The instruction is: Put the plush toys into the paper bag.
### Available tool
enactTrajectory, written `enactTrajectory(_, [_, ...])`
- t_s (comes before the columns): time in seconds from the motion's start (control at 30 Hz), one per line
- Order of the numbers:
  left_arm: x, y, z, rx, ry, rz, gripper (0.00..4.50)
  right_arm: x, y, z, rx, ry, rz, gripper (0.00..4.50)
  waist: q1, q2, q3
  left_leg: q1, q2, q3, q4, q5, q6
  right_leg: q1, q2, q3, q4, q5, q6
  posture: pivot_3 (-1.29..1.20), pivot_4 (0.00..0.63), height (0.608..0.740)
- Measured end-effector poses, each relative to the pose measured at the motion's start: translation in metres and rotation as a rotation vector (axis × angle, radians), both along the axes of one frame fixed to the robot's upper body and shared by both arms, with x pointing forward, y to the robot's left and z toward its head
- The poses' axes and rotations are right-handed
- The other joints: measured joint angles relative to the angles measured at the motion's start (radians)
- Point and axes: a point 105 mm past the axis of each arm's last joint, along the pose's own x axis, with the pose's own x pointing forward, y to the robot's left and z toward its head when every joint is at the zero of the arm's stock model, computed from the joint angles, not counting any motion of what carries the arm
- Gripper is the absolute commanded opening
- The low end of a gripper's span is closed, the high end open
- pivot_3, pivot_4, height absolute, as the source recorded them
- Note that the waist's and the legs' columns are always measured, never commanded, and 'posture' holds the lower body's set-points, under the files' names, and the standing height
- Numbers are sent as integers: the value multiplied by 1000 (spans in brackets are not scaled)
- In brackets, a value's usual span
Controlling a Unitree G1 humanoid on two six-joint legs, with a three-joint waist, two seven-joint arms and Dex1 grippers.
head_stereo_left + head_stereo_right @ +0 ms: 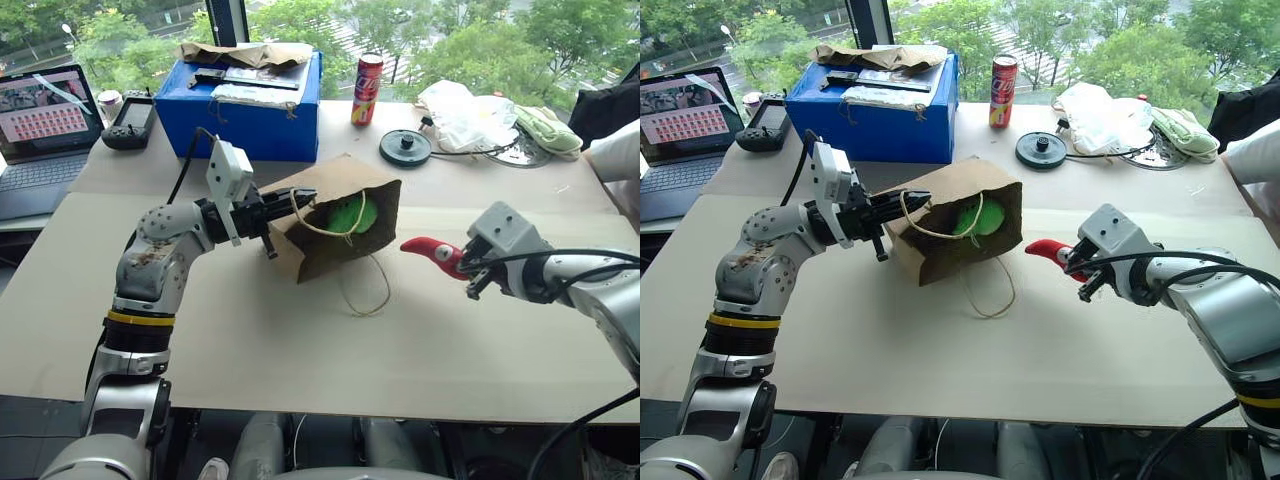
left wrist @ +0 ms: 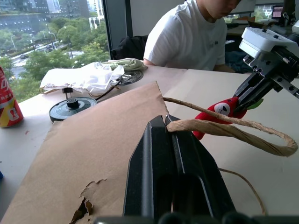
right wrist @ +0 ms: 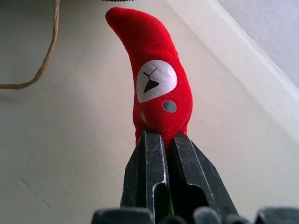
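The brown paper bag [image 1: 335,235] lies on its side in the middle of the table, its mouth facing right. The green plush toy [image 1: 352,213] sits inside the mouth. My left gripper [image 1: 288,206] is shut on the bag's upper rim, and in the left wrist view its fingers [image 2: 159,163] also pinch a twine handle [image 2: 243,135]. My right gripper [image 1: 462,270] hangs above the table to the right of the bag, shut on the green end of the red chili plush toy [image 3: 156,79]. The chili's red tip [image 1: 415,245] points toward the bag's mouth, a short gap away.
The bag's other twine handle [image 1: 368,290] trails on the table in front of it. Behind stand a blue box [image 1: 245,120], a red can [image 1: 366,88], a black disc [image 1: 405,147], a white plastic bag [image 1: 465,115] and a laptop [image 1: 40,130]. A person [image 2: 196,37] sits at the far right.
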Motion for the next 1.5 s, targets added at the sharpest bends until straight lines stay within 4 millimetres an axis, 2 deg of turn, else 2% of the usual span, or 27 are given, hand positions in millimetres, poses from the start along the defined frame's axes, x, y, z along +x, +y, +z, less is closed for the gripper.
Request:
enactTrajectory(0.07, [0, 0, 0, 0, 0, 0, 0, -1, 5, 5, 11, -17, 26, 19, -3, 0, 0, 0, 1, 0, 0, 0, 0, 0, 1, 0, 0, 0, 0, 0, 150, 739])
enactTrajectory(0.27, [0, -1, 1, -2, -2, -4, 0, 0, 48, 18, 72, -74, 184, 19, -9, 0, 0, 0, 1, 0, 0, 0, 0, 0, 1, 1, 1, 0, 0, 0, 150, 739])
enactTrajectory(0.3, [0, -2, 1, -3, -3, -4, 0, 2, 60, 19, 91, -82, 218, 19, -12, 0, 0, 0, 1, 0, 1, 0, 0, 0, 1, 1, 1, 0, 0, 0, 150, 739])
enactTrajectory(0.43, [0, -6, 3, -9, -5, -14, 0, 7, 97, 11, 129, -65, 299, 19, -14, 0, 0, -1, 1, 0, 1, 0, 0, -1, 1, 1, 1, 0, 0, 0, 150, 739])
enactTrajectory(0.63, [0, -7, 4, -12, 3, -15, 0, 27, 143, 6, 149, -69, 339, 19, -15, 0, 0, -1, 1, 0, 1, 0, -1, -2, 1, 0, 2, 0, -1, 0, 150, 739])
enactTrajectory(0.83, [-1, -9, 4, -14, 2, -19, 0, 43, 174, 6, 178, -90, 331, 19, -15, 0, 0, -2, 1, 1, 0, 1, -1, -3, 1, 0, 3, 0, -1, 0, 150, 739])
enactTrajectory(0.9, [-1, -9, 4, -13, 1, -19, 0, 48, 179, 9, 189, -114, 317, 19, -14, 0, 0, -2, 1, 1, 1, 1, -1, -3, 1, 0, 3, 0, -1, 0, 150, 739])
enactTrajectory(1.03, [-2, -9, 5, -13, -3, -20, 0, 52, 190, 7, 239, -116, 294, 1331, -16, 0, 0, -2, 1, 1, 0, 1, -2, -3, 1, -1, 6, 0, -1, 0, 150, 739])
enactTrajectory(1.23, [-2, -9, 5, -13, -3, -20, 0, 53, 183, 10, 288, -110, 257, 3333, -16, 0, 0, -2, 1, 1, 0, 1, -2, -3, 0, -1, 11, 0, -1, 0, 150, 739])
enactTrajectory(1.37, [-2, -9, 5, -12, -2, -20, 0, 47, 170, 9, 304, -88, 244, 3333, -16, 0, 0, -2, 1, 0, 0, 1, -2, -3, 0, -1, 11, 0, -1, 0, 150, 739])
enactTrajectory(1.5, [-2, -9, 4, -11, -1, -19, 0, 32, 151, 8, 319, -54, 247, 3333, -16, 0, 0, -2, 1, 0, 0, 1, -2, -3, 0, -1, 11, 0, -1, 0, 150, 739])
